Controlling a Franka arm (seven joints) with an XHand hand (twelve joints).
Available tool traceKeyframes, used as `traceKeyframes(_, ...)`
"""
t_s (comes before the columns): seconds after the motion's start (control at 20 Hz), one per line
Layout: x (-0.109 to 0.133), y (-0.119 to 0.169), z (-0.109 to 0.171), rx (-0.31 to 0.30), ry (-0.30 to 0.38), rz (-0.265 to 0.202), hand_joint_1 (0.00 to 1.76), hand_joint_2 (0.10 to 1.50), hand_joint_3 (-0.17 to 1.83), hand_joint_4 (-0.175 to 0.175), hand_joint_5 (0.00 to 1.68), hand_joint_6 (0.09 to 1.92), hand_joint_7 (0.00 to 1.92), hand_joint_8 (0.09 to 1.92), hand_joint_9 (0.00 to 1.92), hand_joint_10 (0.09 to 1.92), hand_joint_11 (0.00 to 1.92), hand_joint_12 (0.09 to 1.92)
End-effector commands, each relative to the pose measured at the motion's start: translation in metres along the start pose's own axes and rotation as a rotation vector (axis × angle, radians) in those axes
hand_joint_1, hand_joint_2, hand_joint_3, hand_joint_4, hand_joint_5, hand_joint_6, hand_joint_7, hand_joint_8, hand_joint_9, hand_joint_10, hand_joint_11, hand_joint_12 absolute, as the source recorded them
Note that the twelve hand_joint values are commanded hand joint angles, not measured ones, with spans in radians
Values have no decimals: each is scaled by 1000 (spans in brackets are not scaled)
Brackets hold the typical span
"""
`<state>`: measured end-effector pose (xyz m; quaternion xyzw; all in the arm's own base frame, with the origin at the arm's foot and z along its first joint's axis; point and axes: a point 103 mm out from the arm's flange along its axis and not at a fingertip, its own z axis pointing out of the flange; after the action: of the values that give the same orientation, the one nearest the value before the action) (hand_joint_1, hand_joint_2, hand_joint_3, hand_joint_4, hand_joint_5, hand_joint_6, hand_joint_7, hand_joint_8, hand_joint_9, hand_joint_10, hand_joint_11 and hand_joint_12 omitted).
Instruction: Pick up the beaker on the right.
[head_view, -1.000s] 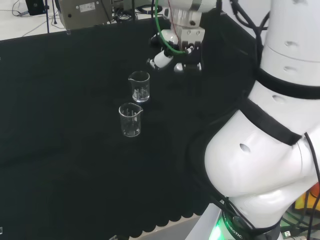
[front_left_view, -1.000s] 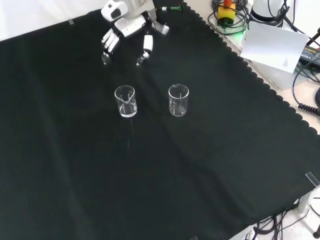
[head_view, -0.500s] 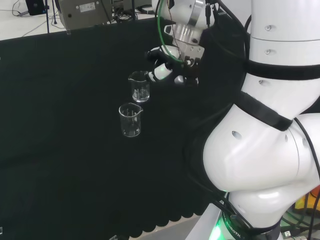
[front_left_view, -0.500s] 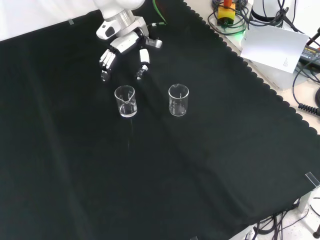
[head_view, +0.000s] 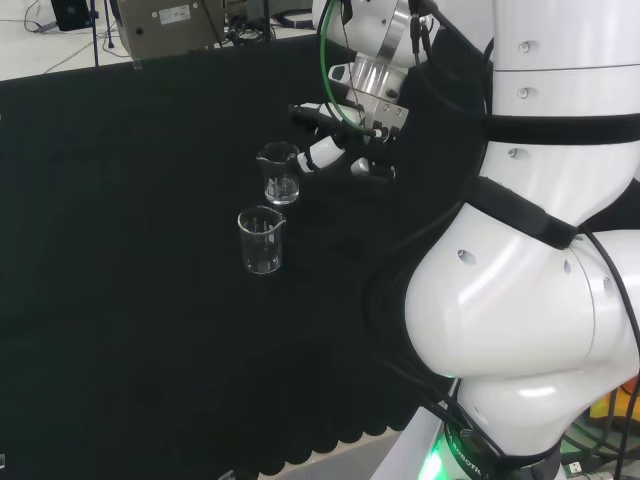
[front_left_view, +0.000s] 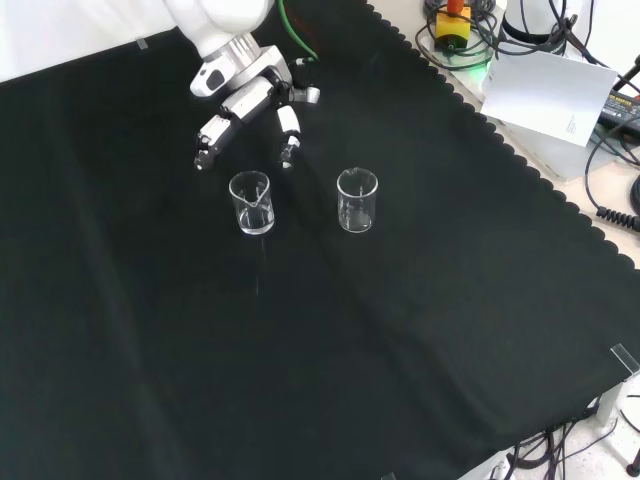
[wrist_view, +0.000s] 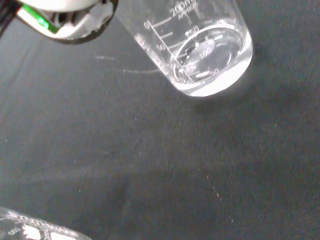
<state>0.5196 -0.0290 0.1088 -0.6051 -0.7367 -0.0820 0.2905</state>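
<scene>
I have the hand (front_left_view: 240, 95) spread and empty, fingers straddling the line to the nearer beaker (front_left_view: 250, 203) just ahead of them; the other beaker (front_left_view: 357, 200) stands upright off to one side

Two clear glass beakers (front_left_view: 250, 202) (front_left_view: 357, 199) with white graduation marks stand on the black cloth (front_left_view: 330, 340), near the black-and-white hand (front_left_view: 246, 100) trailing a green cable (head_view: 330, 75).
</scene>
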Motion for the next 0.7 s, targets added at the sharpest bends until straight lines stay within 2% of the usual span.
traceKeyframes(0.05,-5,6,19,10,65,-31,791,518,596,-34,86,87,0,412,69,651,0,1222)
traceKeyframes(0.2,-9,7,25,-20,99,-36,795,521,586,-36,101,87,0,454,78,654,0,1219)
traceKeyframes(0.35,-10,8,28,-48,127,-50,859,519,592,-43,262,87,133,580,256,660,0,1328)
traceKeyframes(0.45,-10,9,31,-58,155,-63,900,520,601,-44,341,87,173,623,309,650,0,1365)
traceKeyframes(0.7,-8,13,38,-64,173,-84,937,516,629,-45,364,87,183,640,312,632,0,1377)
